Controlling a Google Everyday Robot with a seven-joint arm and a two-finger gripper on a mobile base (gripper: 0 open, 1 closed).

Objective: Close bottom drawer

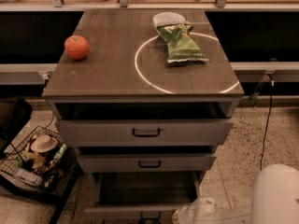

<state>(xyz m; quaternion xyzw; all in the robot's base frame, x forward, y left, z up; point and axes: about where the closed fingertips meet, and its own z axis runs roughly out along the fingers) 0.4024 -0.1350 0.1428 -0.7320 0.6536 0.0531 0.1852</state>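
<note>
1. take the cabinet (pixel 140 85) as your landmark. the bottom drawer (pixel 145 192) is the lowest of its three, pulled far out at the cabinet's foot, so its front stands well forward of the two drawers above.
2. the gripper (pixel 188 214) sits low at the cabinet's front right corner, just beside the right end of that drawer's front. my read is that it is placed there to press the front straight back in rather than to hook the handle.
3. you can't tell from here whether the gripper is spread or pressed together. the pale rounded shape at the lower edge is probably its wrist end, and only part of it shows.
4. the white arm (pixel 280 195) bulks up low to the right of the cabinet. that fits a reach from the side, which leaves the drawer's travel unblocked.
5. the drawer itself has a shallow grey front and a dark wood-toned inside. its small black handle (pixel 150 215) is centred, just above the frame's lower edge.
6. the middle drawer (pixel 146 163) and the top drawer (pixel 145 132) each stand slightly out of the cabinet; they are not your job.
7. on the cabinet's top, an apple (pixel 76 47) rests at the left, with a chip bag (pixel 182 43) and a white bowl (pixel 168 18) toward the back right. a smooth push should leave them undisturbed.
</note>
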